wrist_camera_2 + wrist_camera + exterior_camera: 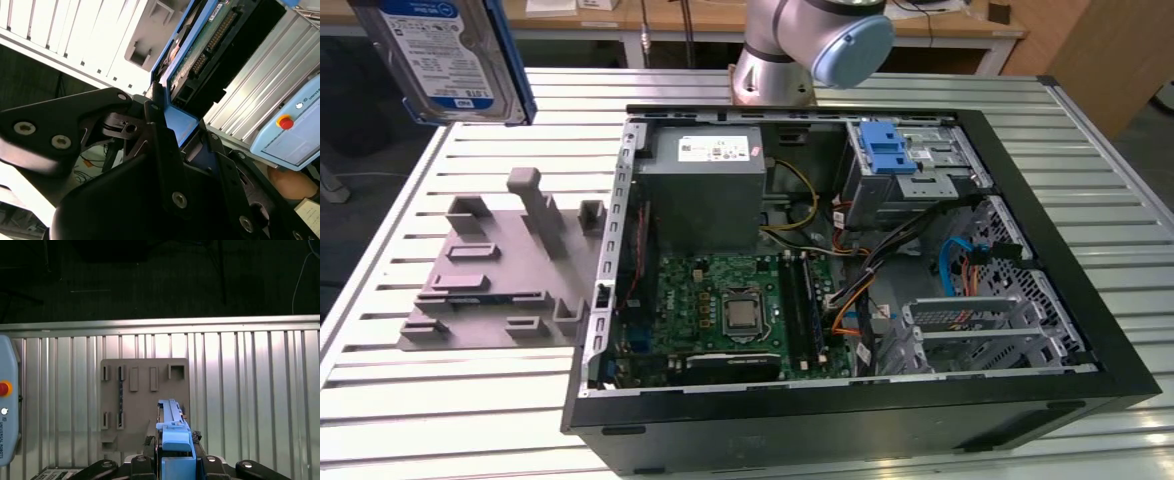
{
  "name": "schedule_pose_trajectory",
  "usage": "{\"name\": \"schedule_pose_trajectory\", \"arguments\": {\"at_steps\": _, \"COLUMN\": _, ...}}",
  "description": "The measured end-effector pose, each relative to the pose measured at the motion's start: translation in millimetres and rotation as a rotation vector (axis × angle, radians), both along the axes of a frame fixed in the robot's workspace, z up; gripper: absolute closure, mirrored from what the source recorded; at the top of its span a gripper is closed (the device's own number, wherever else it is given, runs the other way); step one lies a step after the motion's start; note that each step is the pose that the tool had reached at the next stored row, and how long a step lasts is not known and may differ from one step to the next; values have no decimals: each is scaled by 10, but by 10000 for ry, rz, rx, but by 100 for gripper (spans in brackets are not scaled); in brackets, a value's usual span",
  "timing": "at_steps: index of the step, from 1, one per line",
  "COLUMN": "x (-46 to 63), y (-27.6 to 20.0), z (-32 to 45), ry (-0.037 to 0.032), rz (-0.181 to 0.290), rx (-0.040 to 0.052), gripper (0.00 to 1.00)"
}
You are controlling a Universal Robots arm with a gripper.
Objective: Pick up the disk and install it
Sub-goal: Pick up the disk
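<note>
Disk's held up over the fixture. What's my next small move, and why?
Probably carry the disk toward the exterior view's right, to the drive bay in the open case: the gripper holds it high above the grey fixture, outside the case.

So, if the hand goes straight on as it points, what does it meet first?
Probably the grey slotted fixture plate, and the blue-framed silver hard drive held in the hand would touch it first; the depth is unclear.
</note>
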State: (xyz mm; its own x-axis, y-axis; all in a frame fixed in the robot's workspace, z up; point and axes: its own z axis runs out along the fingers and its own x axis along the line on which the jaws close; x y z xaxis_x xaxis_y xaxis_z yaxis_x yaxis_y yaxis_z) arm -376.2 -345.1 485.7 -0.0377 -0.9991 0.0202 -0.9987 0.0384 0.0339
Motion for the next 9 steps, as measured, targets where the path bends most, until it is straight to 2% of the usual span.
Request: {"name": "schedule_pose_trajectory", "arguments": {"at_steps": 9, "x": 150, "y": 0, "z": -2, "ry": 0, "rz": 0, "rx": 0, "gripper": 64}}
